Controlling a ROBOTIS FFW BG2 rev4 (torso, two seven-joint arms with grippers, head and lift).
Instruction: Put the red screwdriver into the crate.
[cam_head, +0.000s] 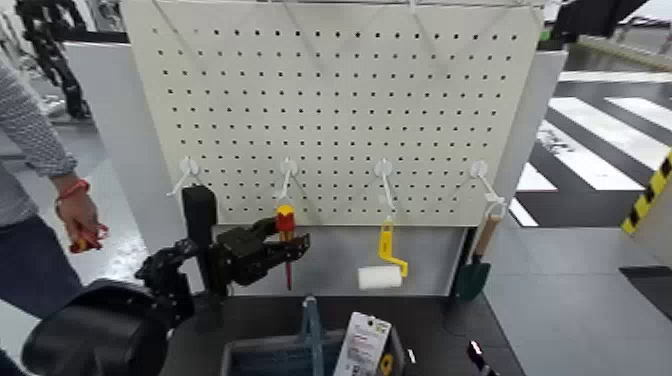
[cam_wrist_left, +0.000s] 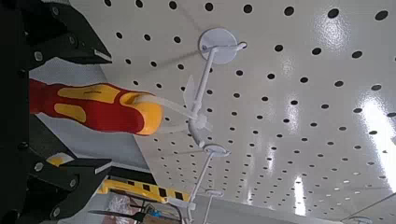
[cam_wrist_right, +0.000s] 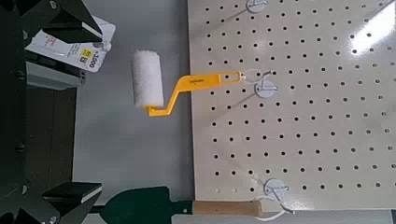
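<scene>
Between the wide left pincer's (cam_wrist_left: 110, 112) fingers — the red screwdriver (cam_head: 286, 222), upright — right pincer (cam_wrist_right: 105, 112) apart, wide.

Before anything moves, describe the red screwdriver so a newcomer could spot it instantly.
On the big pegboard, find the row of white hooks along its lower part. The screwdriver hangs upright at the second hook from the left, between the left gripper's fingers. Its red handle has yellow patches and a yellow top, unlike the yellow-handled white roller beside it.
</scene>
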